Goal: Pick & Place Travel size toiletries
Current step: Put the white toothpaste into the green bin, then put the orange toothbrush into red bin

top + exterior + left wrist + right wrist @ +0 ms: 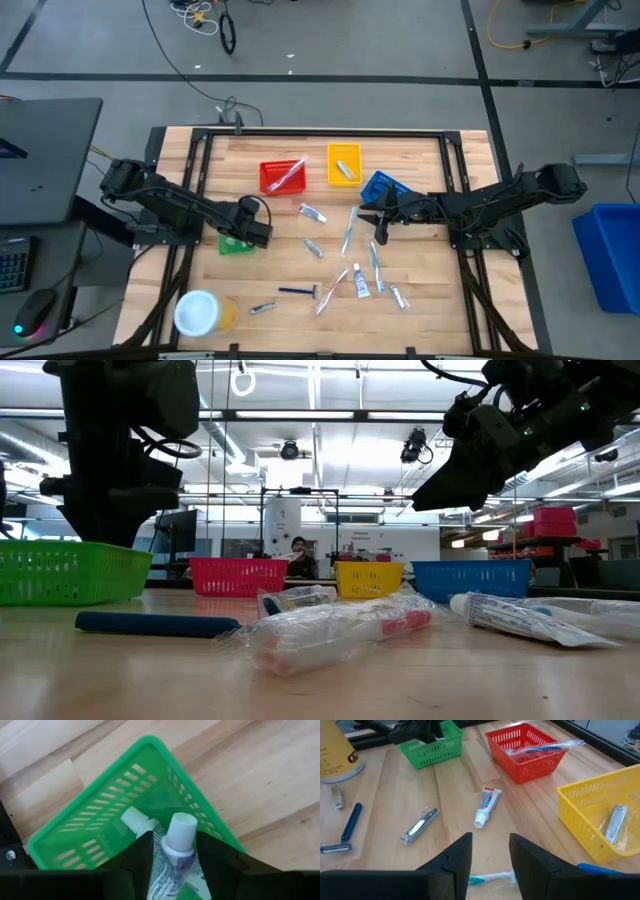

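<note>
My left gripper points down into the green basket, open, with a white-capped tube between its fingers. A second white-capped tube lies beside it on the basket floor. My right gripper hovers open over the table's middle right, with nothing between its fingers; a toothbrush lies just below it. Loose on the wood lie a toothpaste tube, a nail clipper and a blue razor. My left gripper's fingers stand on either side of the tube's neck, just below its cap, coming from above. Whether they touch the tube, I cannot tell. The tube's lower end is hidden by the gripper.
A red basket with a wrapped toothbrush, a yellow basket with a clipper and a blue basket stand along the far side. A large white-lidded jar stands at the near left. More small items lie at the near middle.
</note>
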You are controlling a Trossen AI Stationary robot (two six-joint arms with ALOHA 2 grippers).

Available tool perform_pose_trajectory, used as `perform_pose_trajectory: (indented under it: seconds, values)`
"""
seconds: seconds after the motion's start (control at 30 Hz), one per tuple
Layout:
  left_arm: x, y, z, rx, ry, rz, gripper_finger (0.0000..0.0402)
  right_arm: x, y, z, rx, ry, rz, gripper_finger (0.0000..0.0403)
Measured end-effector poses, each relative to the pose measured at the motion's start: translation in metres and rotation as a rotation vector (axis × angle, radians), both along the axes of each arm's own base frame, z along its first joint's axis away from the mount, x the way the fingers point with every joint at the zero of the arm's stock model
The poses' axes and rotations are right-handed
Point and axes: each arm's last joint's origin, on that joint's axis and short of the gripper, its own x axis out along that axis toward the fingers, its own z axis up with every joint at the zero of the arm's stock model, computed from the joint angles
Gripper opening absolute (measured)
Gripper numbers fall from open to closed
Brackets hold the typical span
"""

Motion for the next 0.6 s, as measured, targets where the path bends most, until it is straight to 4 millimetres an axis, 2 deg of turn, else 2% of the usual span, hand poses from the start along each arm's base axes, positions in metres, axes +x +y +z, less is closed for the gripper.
perform_pose_trajectory:
  seconds: [0.23, 0.43, 0.6]
  values:
    - [0.015, 0.0, 0.019, -0.012, -0.08, 0.028, 0.0176, 0.0, 0.0, 0.0, 0.0, 0.0, 0.0, 0.014]
    - [0.037, 0.005, 0.052, 0.058, -0.175, -0.041, 0.0176, 0.0, 0.0, 0.0, 0.0, 0.0, 0.0, 0.014]
    - [0.058, 0.002, 0.086, 0.139, -0.347, -0.091, 0.0176, 0.0, 0.0, 0.0, 0.0, 0.0, 0.0, 0.014]
